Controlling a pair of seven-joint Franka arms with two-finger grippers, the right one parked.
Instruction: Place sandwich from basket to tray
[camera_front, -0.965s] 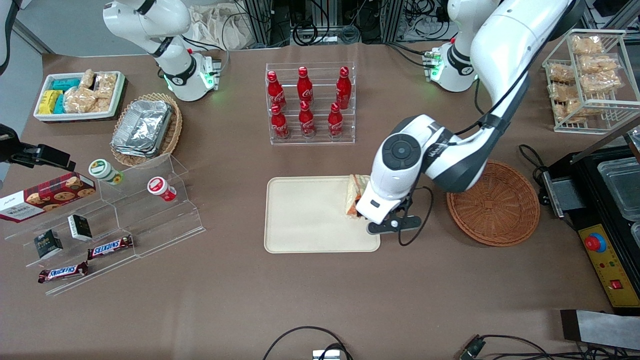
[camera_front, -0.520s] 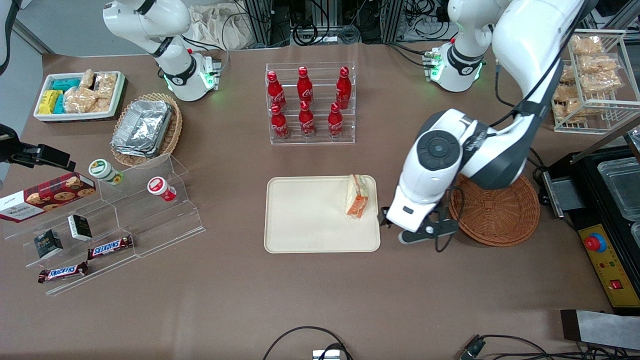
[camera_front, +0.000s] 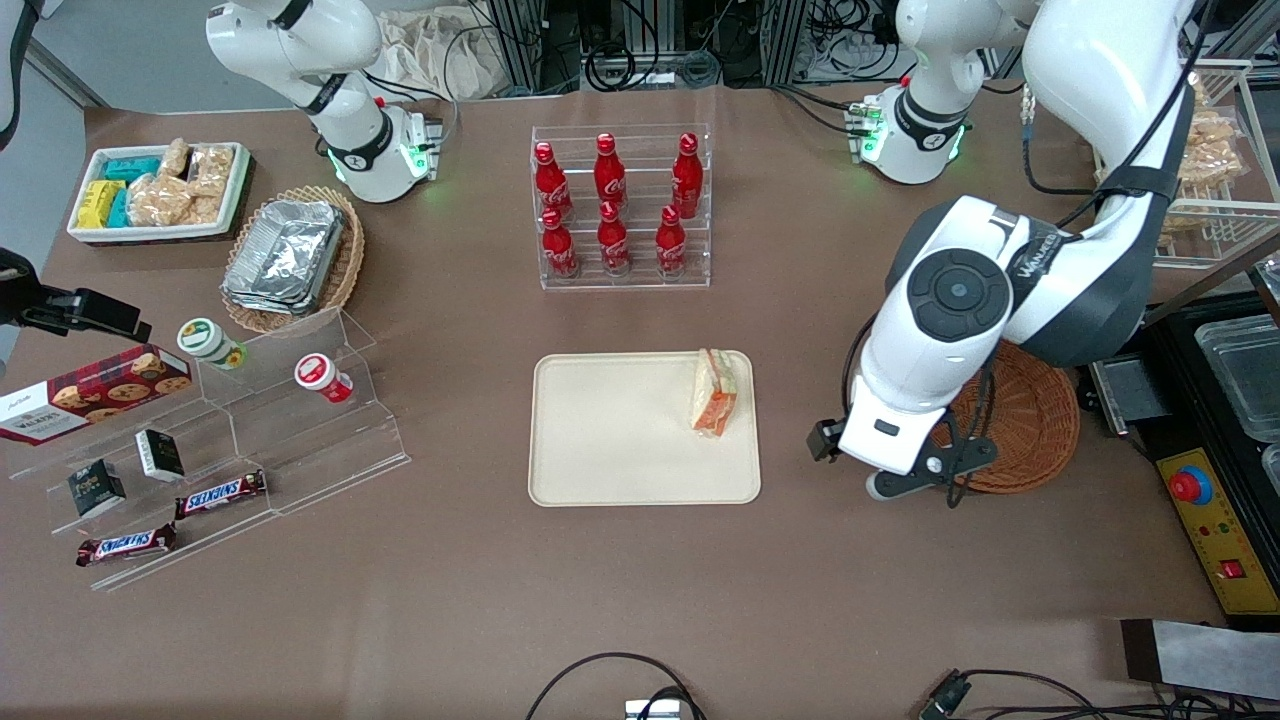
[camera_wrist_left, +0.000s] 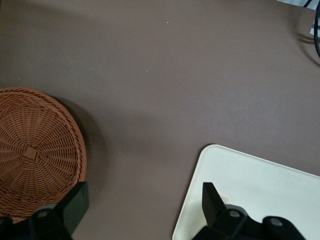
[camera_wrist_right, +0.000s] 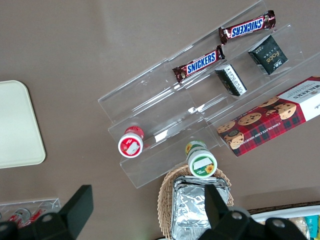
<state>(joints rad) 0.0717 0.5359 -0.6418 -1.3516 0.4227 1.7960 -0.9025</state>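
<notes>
The sandwich, a wrapped wedge with orange and green filling, lies on the cream tray at its edge toward the working arm's end. My gripper hangs over bare table between the tray and the round orange-brown basket, which the arm partly covers. In the left wrist view the gripper is open with nothing between its fingers; the basket shows beside one finger and the tray's corner under the other. The sandwich does not show in that view.
A clear rack of red bottles stands farther from the camera than the tray. A stepped acrylic shelf with snacks and an oval basket of foil containers lie toward the parked arm's end. A black machine sits beside the round basket.
The gripper has left the sandwich on the tray and moved sideways off the tray toward the round basket. The sandwich has stayed where it was.
</notes>
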